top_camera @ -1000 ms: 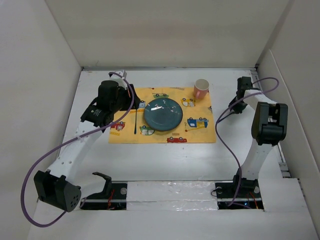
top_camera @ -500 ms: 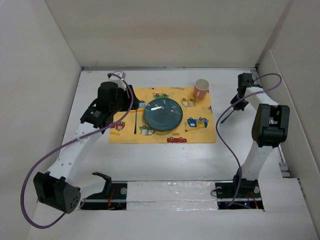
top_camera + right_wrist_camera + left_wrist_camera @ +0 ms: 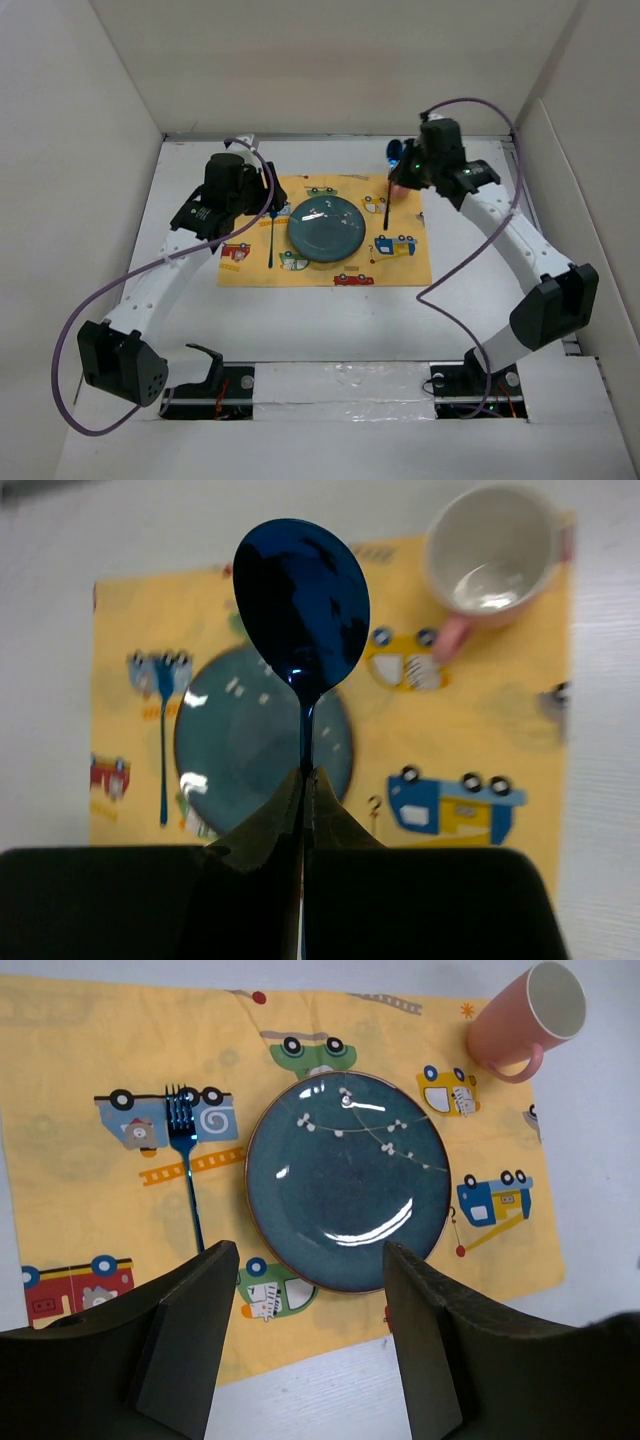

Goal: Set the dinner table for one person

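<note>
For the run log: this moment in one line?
right gripper: shut on spoon, above mat | left gripper: open, empty, above fork | fork: on mat, left of plate | mug: mat corner

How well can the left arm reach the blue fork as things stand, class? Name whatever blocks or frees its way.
Probably yes. The left arm hovers near the fork, jaws open and empty. The fork lies bare on the mat beside the plate; the right arm is off by the cup.
</note>
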`<state>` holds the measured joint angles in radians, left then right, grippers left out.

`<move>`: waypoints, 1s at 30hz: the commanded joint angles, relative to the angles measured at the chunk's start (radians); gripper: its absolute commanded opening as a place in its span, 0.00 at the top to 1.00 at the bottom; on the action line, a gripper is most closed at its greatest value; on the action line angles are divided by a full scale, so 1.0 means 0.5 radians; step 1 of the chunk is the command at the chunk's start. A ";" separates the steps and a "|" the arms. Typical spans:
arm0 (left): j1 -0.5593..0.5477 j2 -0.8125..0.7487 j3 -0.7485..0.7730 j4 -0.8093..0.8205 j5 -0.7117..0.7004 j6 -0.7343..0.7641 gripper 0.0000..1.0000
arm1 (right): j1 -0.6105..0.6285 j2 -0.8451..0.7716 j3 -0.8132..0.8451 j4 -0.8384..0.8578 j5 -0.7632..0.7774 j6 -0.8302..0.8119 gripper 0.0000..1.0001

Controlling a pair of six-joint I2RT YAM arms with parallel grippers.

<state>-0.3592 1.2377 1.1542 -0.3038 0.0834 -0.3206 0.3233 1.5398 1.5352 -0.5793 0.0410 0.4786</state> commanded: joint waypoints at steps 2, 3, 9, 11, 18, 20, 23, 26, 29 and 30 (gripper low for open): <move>-0.009 0.028 0.149 0.046 0.048 -0.018 0.43 | 0.206 0.138 -0.122 0.002 -0.171 -0.043 1.00; -0.009 0.028 0.152 0.049 0.051 -0.018 0.43 | 0.206 0.208 -0.113 0.005 -0.153 -0.043 1.00; -0.009 0.016 0.106 0.071 0.073 -0.028 0.43 | 0.179 0.470 -0.073 0.023 -0.107 -0.046 1.00; -0.009 -0.006 0.060 0.080 0.073 -0.037 0.43 | 0.179 0.543 -0.082 0.033 -0.034 -0.052 1.00; -0.009 -0.049 -0.017 0.095 0.066 -0.049 0.43 | 0.124 0.734 -0.119 0.079 0.025 -0.067 1.00; -0.009 -0.052 -0.023 0.089 0.063 -0.046 0.42 | 0.123 0.764 -0.104 0.079 0.007 -0.073 1.00; -0.009 -0.049 -0.026 0.095 0.066 -0.043 0.42 | 0.123 0.823 -0.079 0.076 0.016 -0.077 1.00; -0.009 -0.046 -0.032 0.101 0.066 -0.046 0.42 | 0.123 0.866 -0.076 0.088 0.022 -0.074 1.00; -0.009 -0.039 -0.029 0.098 0.069 -0.043 0.42 | 0.123 0.909 -0.067 0.097 0.022 -0.074 1.00; -0.009 -0.033 -0.029 0.098 0.066 -0.043 0.42 | 0.123 0.921 -0.064 0.094 0.031 -0.077 1.00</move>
<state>-0.3592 1.2522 1.1446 -0.2874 0.1055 -0.3389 0.3916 1.9926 1.4765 -0.5716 0.0349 0.4587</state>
